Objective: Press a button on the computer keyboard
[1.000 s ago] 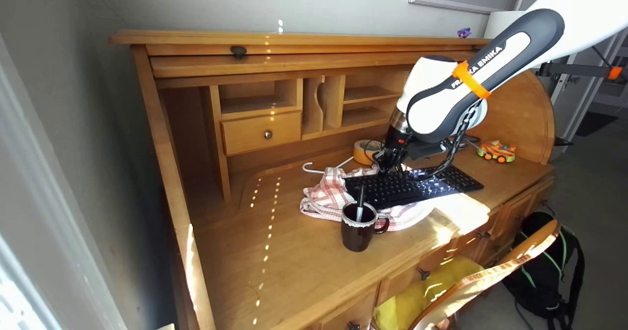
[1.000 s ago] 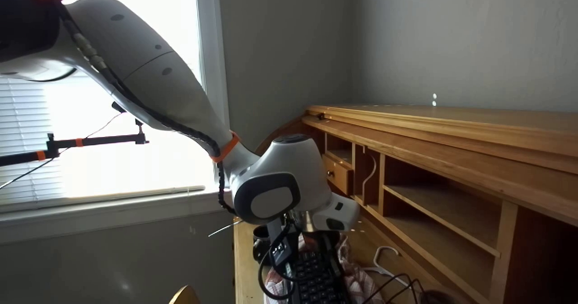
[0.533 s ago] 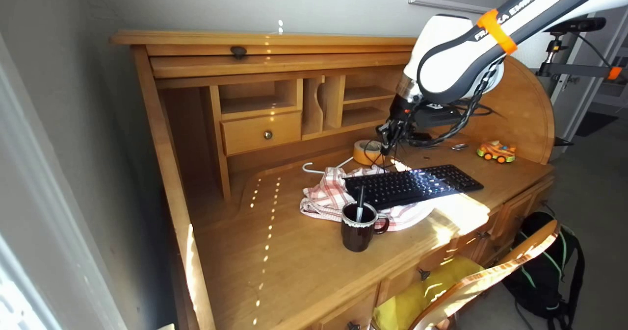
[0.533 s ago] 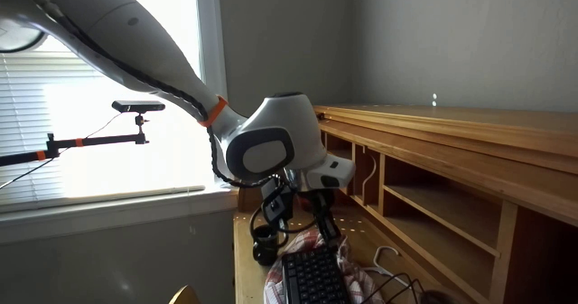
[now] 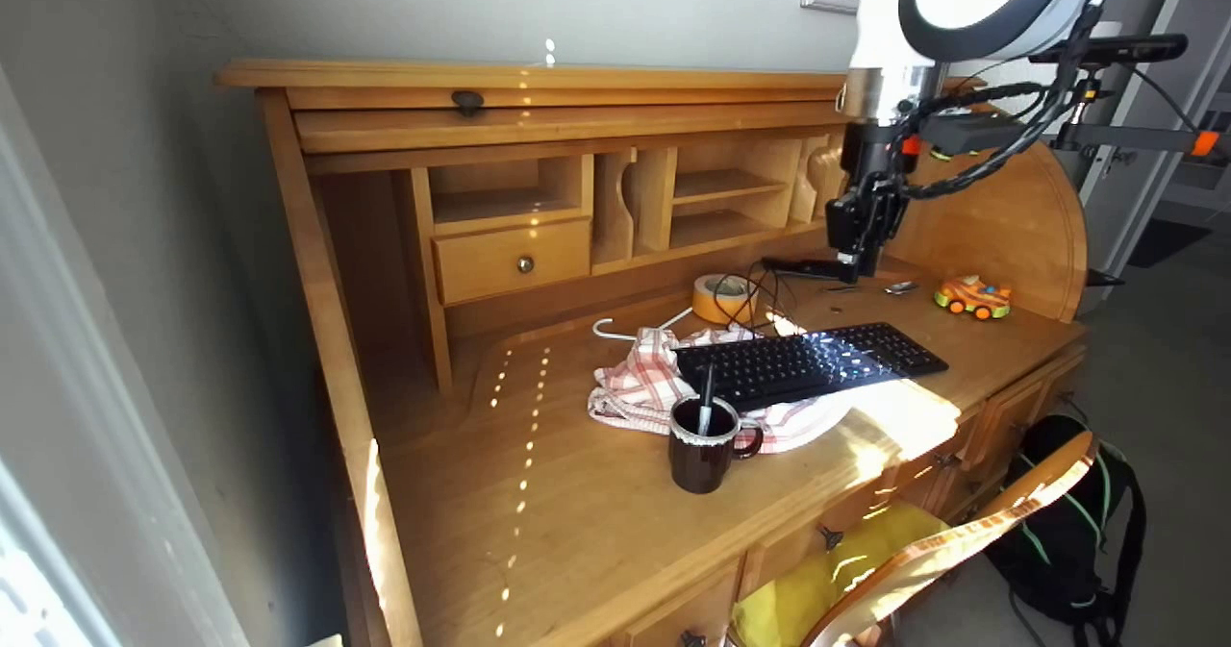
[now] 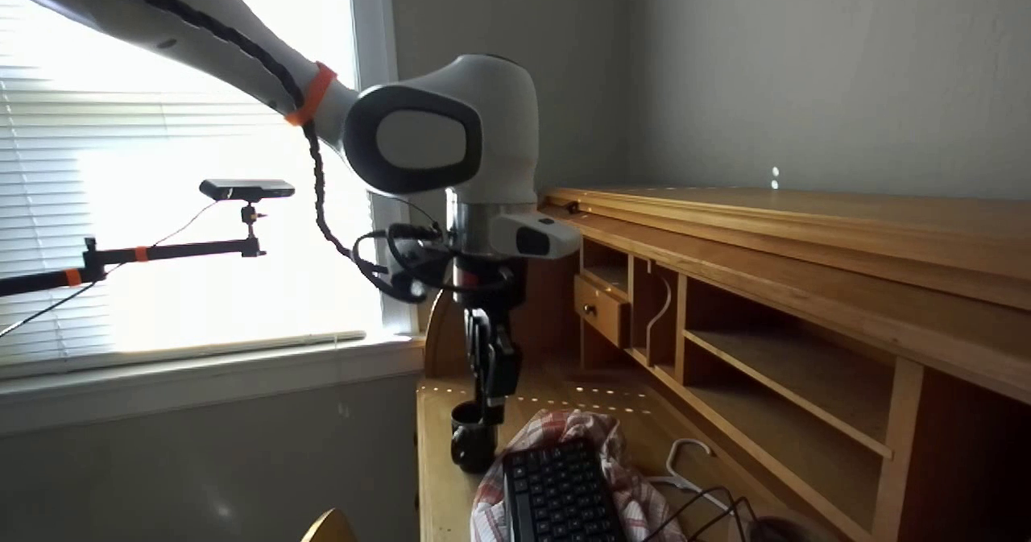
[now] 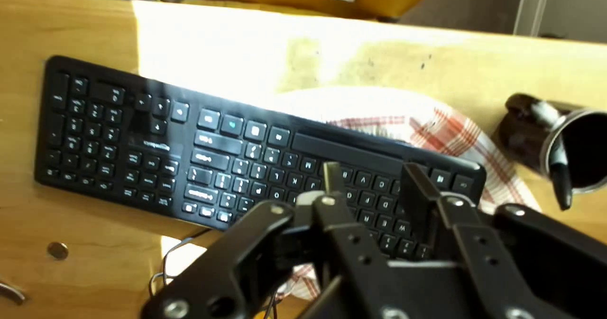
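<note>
The black computer keyboard (image 5: 817, 363) lies flat on the wooden desk, one end on a red-and-white checked cloth. It also shows in an exterior view (image 6: 560, 494), and in the wrist view (image 7: 227, 141) it appears upside down with most keys visible. My gripper (image 5: 856, 267) points straight down and hangs in the air, well apart from the keys. It also shows in an exterior view (image 6: 493, 413). In the wrist view my gripper (image 7: 372, 172) has its two fingers apart with letter keys visible between them and nothing held. The fingers hide part of the letter keys.
A dark mug (image 5: 702, 455) with a pen stands at the keyboard's front corner, also in the wrist view (image 7: 526, 134). The checked cloth (image 5: 635, 387), a tape roll (image 5: 723, 301), a hanger (image 5: 615, 330), cables and a toy car (image 5: 973, 298) lie around. Desk shelves (image 5: 731, 186) rise behind.
My gripper was low at the keyboard one second ago. It has risen off it, moved away from the mug's end in the view with the toy car, and turned upright. The keyboard has not moved.
</note>
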### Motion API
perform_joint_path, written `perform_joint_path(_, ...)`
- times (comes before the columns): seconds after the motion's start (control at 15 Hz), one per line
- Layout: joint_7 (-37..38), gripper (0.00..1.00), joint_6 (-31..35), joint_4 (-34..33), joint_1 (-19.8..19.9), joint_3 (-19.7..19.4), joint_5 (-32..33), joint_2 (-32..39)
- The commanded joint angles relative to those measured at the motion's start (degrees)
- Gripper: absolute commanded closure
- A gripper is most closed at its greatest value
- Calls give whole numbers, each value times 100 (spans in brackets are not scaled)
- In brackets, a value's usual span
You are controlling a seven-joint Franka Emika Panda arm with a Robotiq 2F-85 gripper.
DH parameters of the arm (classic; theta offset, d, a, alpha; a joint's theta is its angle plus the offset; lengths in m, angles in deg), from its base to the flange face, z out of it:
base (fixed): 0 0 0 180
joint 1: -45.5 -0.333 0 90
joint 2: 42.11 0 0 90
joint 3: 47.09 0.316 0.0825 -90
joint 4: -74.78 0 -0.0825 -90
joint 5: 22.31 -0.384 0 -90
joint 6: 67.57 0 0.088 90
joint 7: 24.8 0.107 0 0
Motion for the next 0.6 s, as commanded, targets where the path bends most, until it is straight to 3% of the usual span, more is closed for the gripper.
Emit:
perform_joint_path(0.0,-114,30,-743,399,-16,24,224,-856)
perform_joint_path(0.2,-345,8,-1271,302,11,31,153,-1235)
perform_joint_path(0.27,-851,0,-1718,159,30,17,-49,-1289)
perform_joint_path(0.33,-371,0,-1278,115,11,24,104,-1040)
perform_joint_path(0.4,-432,11,-1358,110,12,21,95,-1132)
perform_joint_path(0.47,-426,2,-1356,109,13,20,97,-1156)
perform_joint_path(0.53,-425,0,-1351,110,12,20,97,-1143)
